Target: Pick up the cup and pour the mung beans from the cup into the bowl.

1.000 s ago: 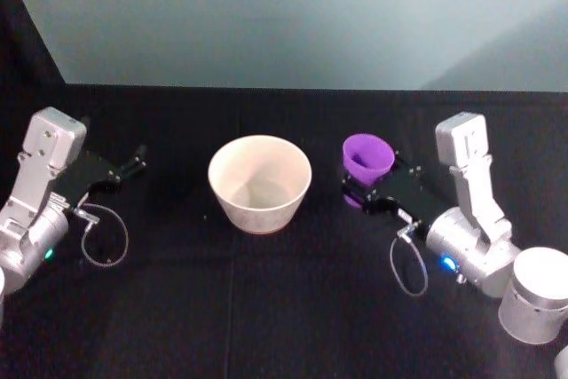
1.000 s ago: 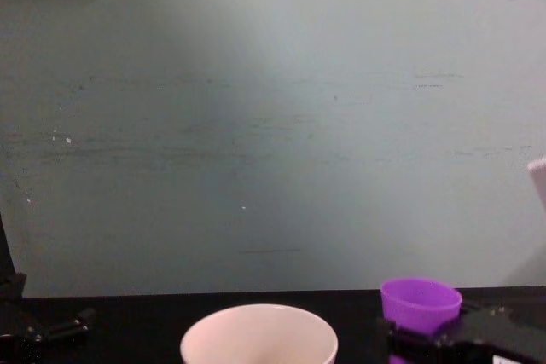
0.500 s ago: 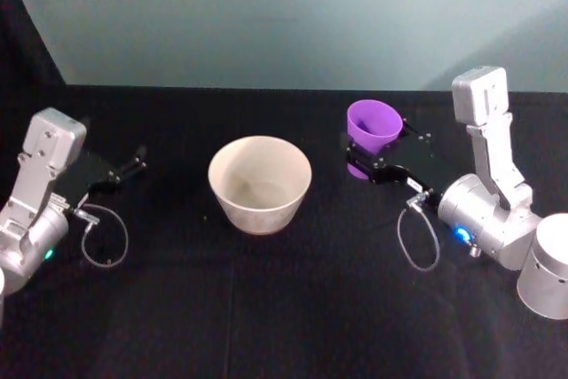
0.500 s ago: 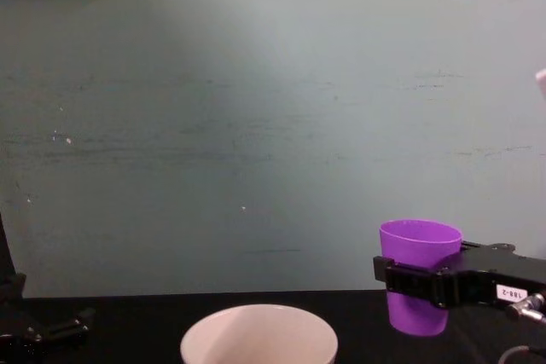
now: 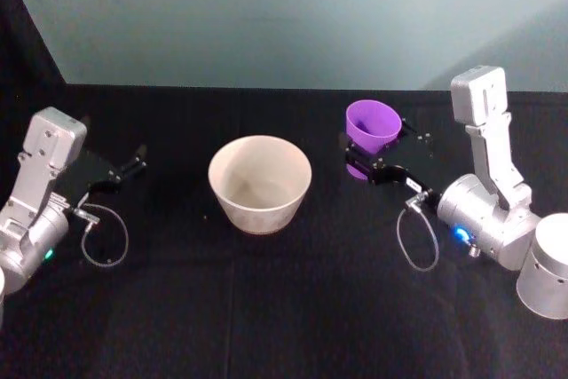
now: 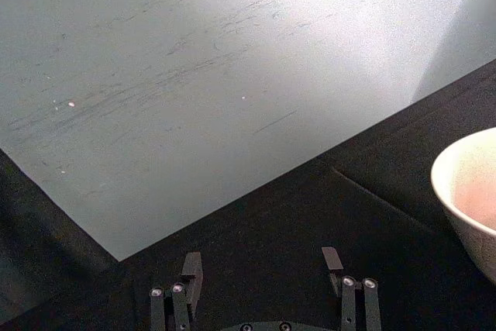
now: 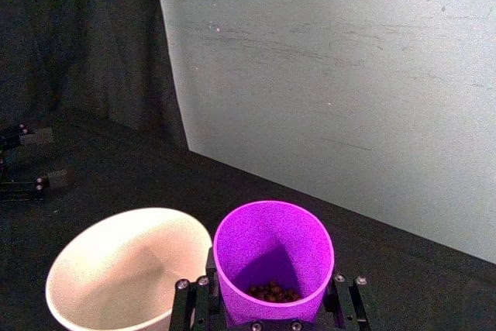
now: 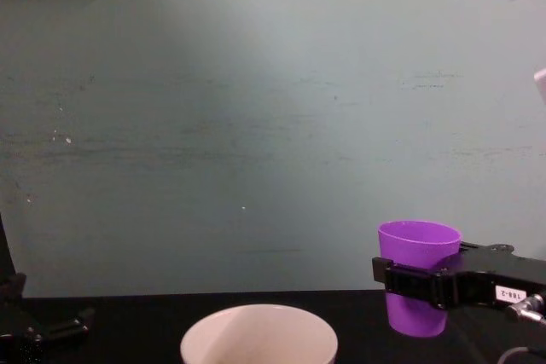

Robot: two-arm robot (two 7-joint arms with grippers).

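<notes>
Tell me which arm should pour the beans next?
Right: the right gripper holds the small purple plastic cup, beans inside, beside the wide white bowl. The left gripper sits open and empty.

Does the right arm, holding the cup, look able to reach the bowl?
Probably yes: the right gripper holds the cup upright beside the bowl, nothing stands between them, and the left gripper sits parked on its other side.

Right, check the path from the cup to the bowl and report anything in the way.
Nothing visible stands in the way. The right gripper holds the purple cup upright, to the right of the white bowl, with just black tablecloth between them. The left gripper sits open on the bowl's other side, outside that path.
</notes>
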